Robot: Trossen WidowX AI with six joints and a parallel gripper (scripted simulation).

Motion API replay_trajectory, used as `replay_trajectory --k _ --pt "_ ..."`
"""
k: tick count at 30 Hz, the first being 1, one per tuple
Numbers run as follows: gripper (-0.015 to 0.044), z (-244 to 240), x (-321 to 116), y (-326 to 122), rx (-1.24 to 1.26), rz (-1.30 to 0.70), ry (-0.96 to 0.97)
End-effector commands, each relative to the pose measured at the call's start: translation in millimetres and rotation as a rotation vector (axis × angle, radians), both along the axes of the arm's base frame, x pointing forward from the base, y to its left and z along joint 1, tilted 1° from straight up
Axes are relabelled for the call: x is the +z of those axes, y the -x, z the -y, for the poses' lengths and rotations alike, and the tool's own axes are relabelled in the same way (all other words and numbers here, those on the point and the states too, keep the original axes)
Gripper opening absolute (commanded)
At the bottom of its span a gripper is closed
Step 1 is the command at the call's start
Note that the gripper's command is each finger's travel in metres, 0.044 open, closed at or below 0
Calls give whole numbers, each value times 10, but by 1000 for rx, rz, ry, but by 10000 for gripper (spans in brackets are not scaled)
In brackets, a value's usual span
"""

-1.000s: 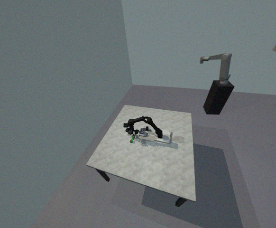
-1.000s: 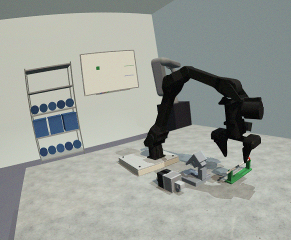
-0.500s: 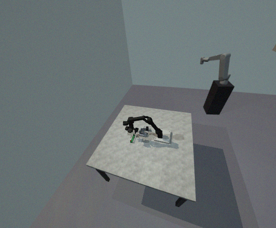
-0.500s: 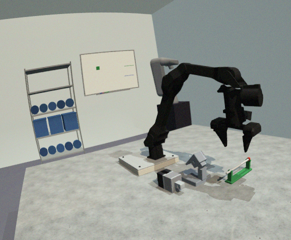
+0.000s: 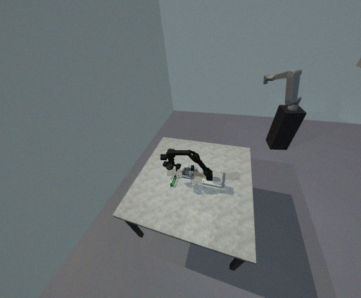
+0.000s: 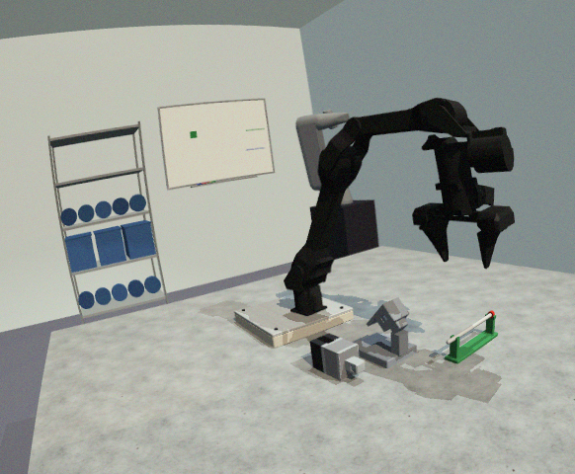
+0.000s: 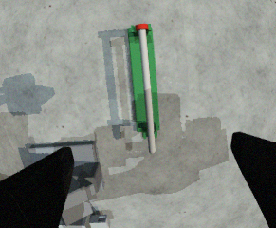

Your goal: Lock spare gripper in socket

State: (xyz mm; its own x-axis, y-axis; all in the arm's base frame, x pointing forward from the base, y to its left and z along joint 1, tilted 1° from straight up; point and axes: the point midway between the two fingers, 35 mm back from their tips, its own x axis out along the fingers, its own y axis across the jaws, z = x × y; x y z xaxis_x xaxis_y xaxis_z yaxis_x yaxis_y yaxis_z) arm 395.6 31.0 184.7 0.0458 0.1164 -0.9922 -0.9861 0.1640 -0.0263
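Note:
The lock pin (image 6: 470,328) (image 7: 147,85), pale with a red end, lies across the two posts of a green rack (image 6: 474,347) (image 7: 136,71); the rack also shows in the top view (image 5: 173,180). My gripper (image 6: 465,263) (image 7: 155,150) is open and empty, high above the table near the rack. The grey mount (image 6: 399,342) stands between the arm's base and the rack, its tilted socket (image 6: 392,315) on top with no pin in it. The spare gripper (image 6: 340,356), a grey and black block with a light spigot (image 6: 355,366), lies on the table beside the mount.
The arm's white base plate (image 5: 217,182) (image 6: 262,318) is behind the mount and spare gripper. The mount and spare gripper stand close together. A shelf (image 6: 109,263) and a whiteboard (image 6: 216,153) are far off at the wall.

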Motion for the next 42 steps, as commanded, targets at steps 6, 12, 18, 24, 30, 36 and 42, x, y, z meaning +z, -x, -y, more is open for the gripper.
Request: replay_trajectory --k 6,12,18,24,30,36,42 --pt "440 687 43 311 -411 71 -70" --pt "440 1195 9 739 -788 155 -142" --pt "440 1546 -129 1238 -1153 248 -223" --pt "440 1732 -336 1710 -1461 339 -301" --pt "440 1713 -344 1714 -1470 342 -304" --pt "440 1727 -520 1696 -1470 342 -304" --pt "440 1727 -855 1688 -1471 342 -304"
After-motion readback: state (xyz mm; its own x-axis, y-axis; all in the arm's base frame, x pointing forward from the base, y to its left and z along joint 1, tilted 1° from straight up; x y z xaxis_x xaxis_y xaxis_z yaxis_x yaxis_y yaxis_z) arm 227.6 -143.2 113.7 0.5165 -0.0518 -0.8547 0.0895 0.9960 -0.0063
